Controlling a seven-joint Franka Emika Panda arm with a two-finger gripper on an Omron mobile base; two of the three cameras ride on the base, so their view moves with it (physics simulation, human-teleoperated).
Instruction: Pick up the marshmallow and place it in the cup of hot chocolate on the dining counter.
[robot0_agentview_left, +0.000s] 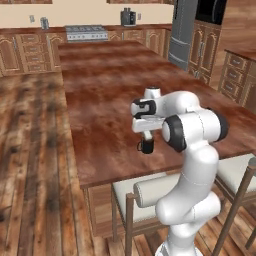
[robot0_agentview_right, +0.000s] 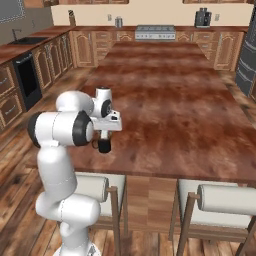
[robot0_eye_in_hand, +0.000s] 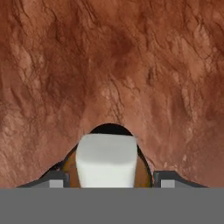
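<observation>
My tool (robot0_eye_in_hand: 106, 179) has released the marshmallow (robot0_eye_in_hand: 106, 161) directly above the cup of hot chocolate (robot0_agentview_left: 146, 145) near the surface (robot0_agentview_left: 110, 90) edge — placing step in hand — and the next move, I judge, calls for parting the fingers to drop it in.

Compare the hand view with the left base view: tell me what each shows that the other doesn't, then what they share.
Hand view alone: the marshmallow, a white block between the gripper fingers, with brown hot chocolate at its sides and the mug's black rim arching behind it.

Left base view alone: the arm's white body, the cushioned stools, the wood floor, and the far cabinets, stove and refrigerator.

Both: the cup of hot chocolate directly under the gripper, and the reddish-brown dining counter surface around it.
</observation>
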